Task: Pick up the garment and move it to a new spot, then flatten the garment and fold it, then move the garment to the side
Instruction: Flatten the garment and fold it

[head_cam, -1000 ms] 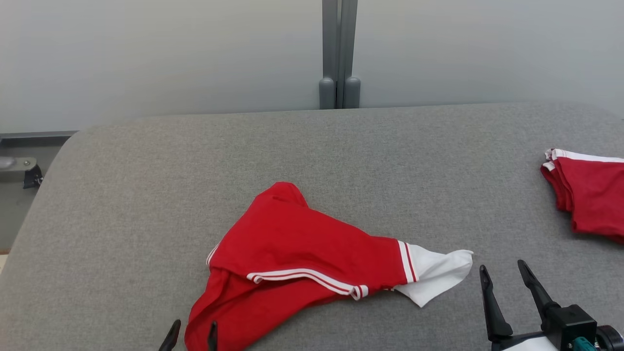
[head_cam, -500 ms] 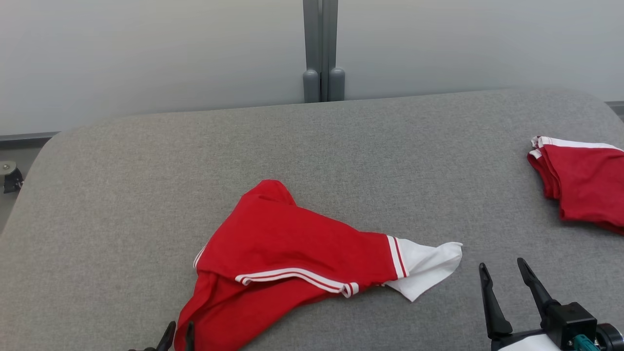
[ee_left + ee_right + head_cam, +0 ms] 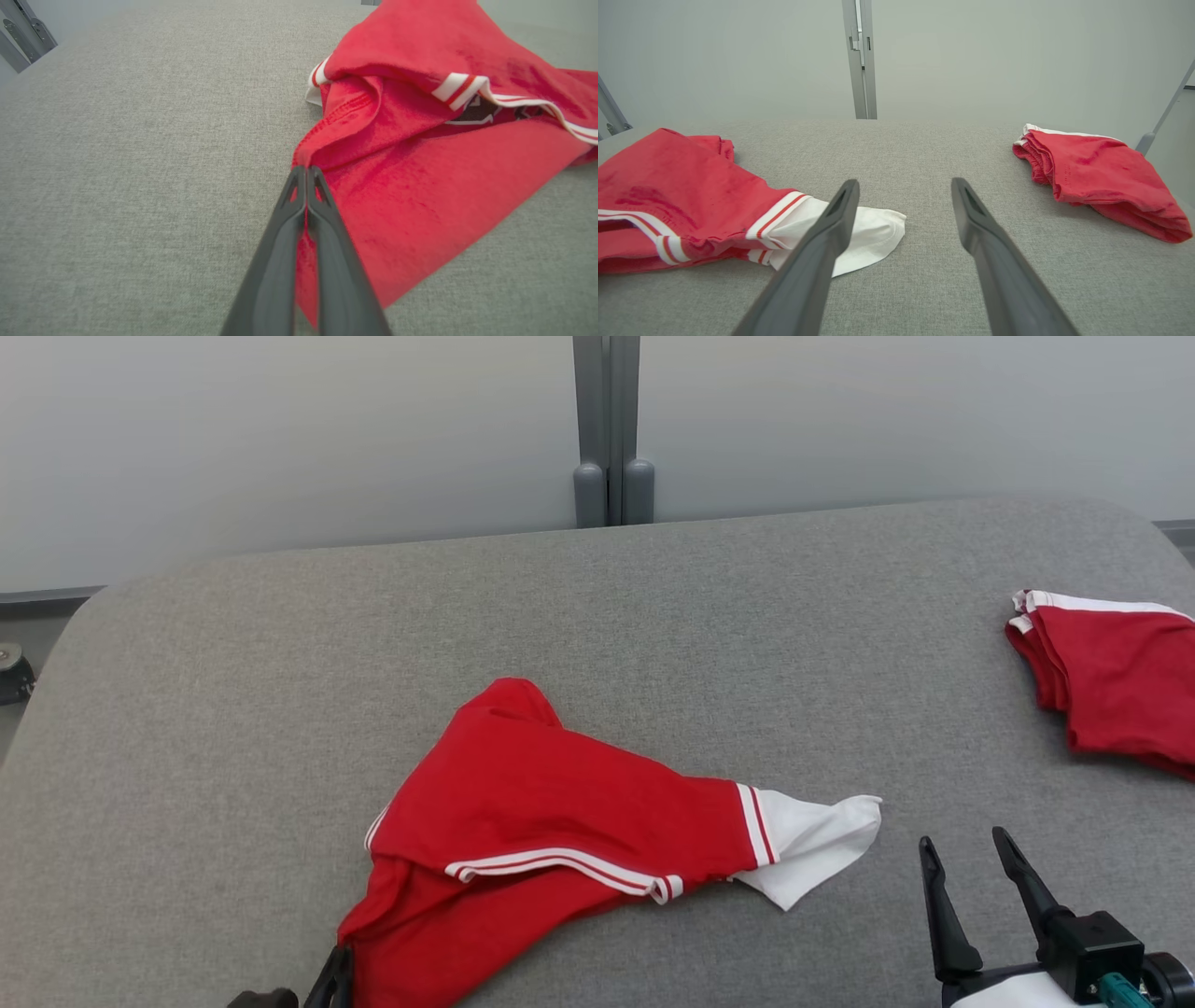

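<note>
The garment (image 3: 560,803) is a crumpled red shirt with white striped trim and a white sleeve, lying at the near middle of the grey padded table (image 3: 280,663). My left gripper (image 3: 338,978) sits at the shirt's near-left corner. In the left wrist view my left gripper (image 3: 306,169) is shut, with the red hem of the garment (image 3: 420,186) pinched between its fingers. Over bare table at the near right, my right gripper (image 3: 963,842) stands open, just right of the white sleeve. The right wrist view has the right gripper (image 3: 904,183) empty, with the garment (image 3: 682,186) to its left.
A folded red garment (image 3: 1120,681) with a white edge lies at the table's far right, also seen as a folded red pile (image 3: 1101,177) in the right wrist view. A grey post (image 3: 607,429) stands behind the table against a pale wall.
My left gripper's fingers have shut on the garment's near-left edge. The head camera has shifted a little, so the whole scene has slid left. The right gripper has stayed open.
</note>
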